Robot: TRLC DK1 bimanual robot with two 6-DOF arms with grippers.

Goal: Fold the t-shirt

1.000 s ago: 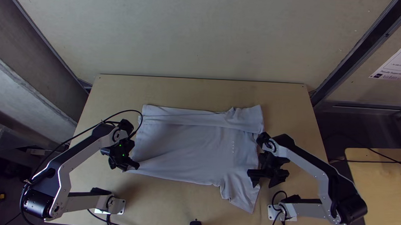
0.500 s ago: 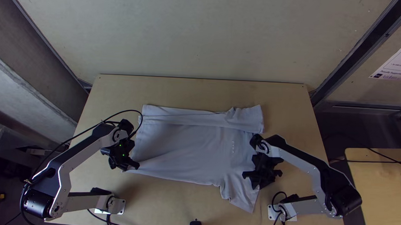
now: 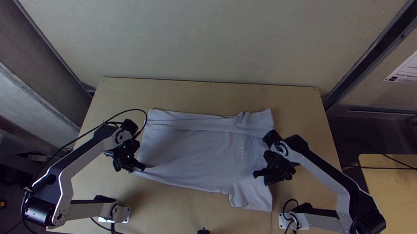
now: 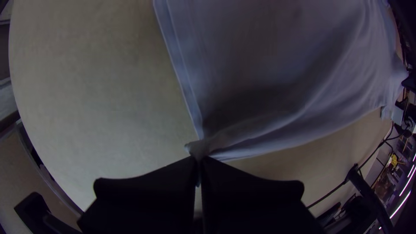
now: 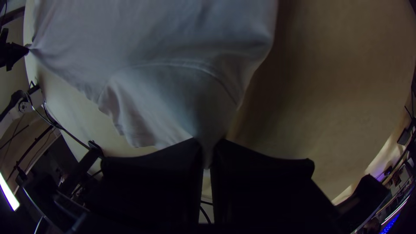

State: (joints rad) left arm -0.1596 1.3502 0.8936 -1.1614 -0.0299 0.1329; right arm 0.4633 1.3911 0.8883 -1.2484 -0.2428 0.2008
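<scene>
The left gripper (image 4: 199, 161) clamps a hem corner and the right gripper (image 5: 209, 145) cloth near a sleeve, with the t-shirt (image 3: 193, 151) spread between and beyond them, its far strip seemingly folded over, the near side and final folds left.

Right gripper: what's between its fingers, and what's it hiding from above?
The right gripper pinches t-shirt cloth at the sleeve. From above, it covers part of the shirt's edge; how the cloth lies there can't be seen.

Dim, dark-cornered wrist views; soft shadows on the table (image 3: 209, 96)
</scene>
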